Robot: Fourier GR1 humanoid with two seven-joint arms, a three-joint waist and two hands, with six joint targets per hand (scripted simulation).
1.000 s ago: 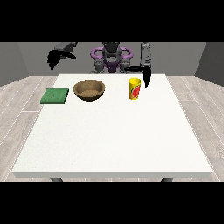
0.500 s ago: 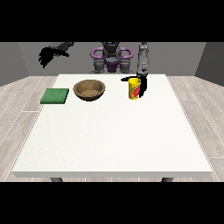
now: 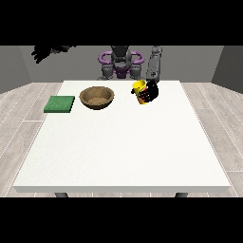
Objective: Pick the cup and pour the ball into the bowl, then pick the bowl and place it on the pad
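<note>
Your hand at the view's right point(image 3: 151, 92) was beside the cup point(image 3: 139, 92) a moment ago, and now its fingers are wrapped around the cup, which tips toward the bowl point(image 3: 97, 97), so the grab looks done and pouring comes next. The cup sits in that hand, just right of the bowl, with the green pad point(image 3: 60, 104) on the bowl's far side. Your other hand point(image 3: 47, 50) has gone higher at the view's left, and I cannot tell how its fingers lie.

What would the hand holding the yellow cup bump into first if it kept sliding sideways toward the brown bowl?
Probably the bowl. The hand at the view's right is wrapped round the cup, and only bare table shows between cup and bowl. Depth is hard to judge, though.
</note>
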